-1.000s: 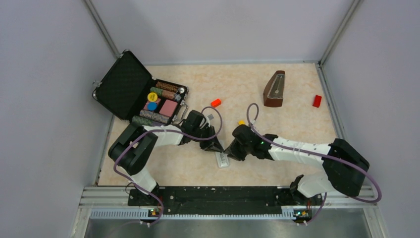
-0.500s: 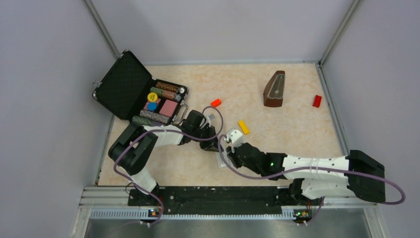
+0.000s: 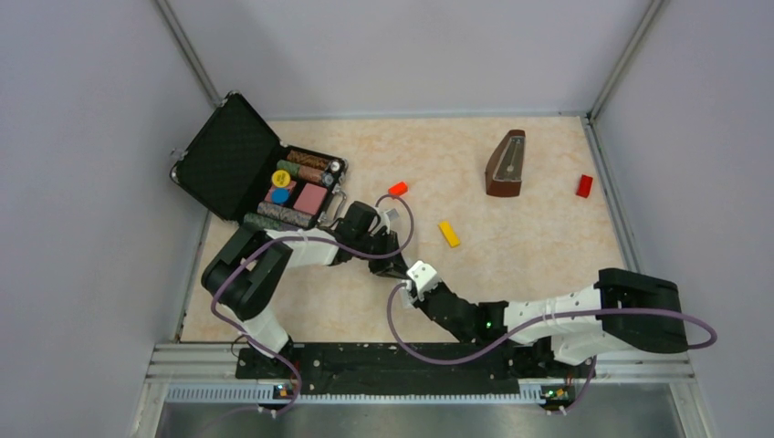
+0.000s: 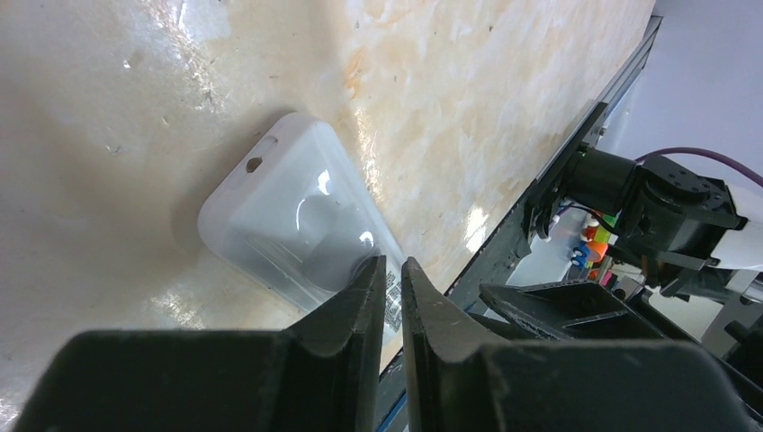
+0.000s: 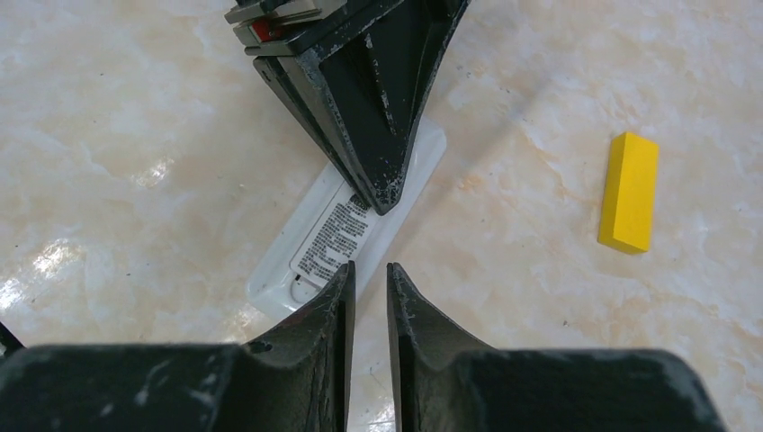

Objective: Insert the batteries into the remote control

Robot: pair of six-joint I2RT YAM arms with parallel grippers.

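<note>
The remote control [image 5: 333, 236] lies flat on the table with its labelled back up, seen as a pale bar [image 4: 288, 216] in the left wrist view. My left gripper [image 4: 393, 263] stands over its middle, tips down on the back, jaws drawn to a thin slit with nothing between them. Its dark fingers [image 5: 378, 135] come in from the far side. My right gripper [image 5: 369, 270] hovers at the remote's near end, nearly closed and empty. In the top view the right wrist [image 3: 423, 276] covers the remote. The batteries are out of view.
A yellow block [image 5: 630, 191] lies right of the remote. An open black case [image 3: 228, 155] with chip rolls stands at the back left. A brown metronome [image 3: 505, 164] and red blocks [image 3: 397, 189] [image 3: 584, 185] sit farther back. The metal rail [image 3: 383, 360] runs along the near edge.
My right arm has swung from the remote's right side round to its near end, and its jaws have narrowed. The yellow block is uncovered. The left arm has stayed put.
</note>
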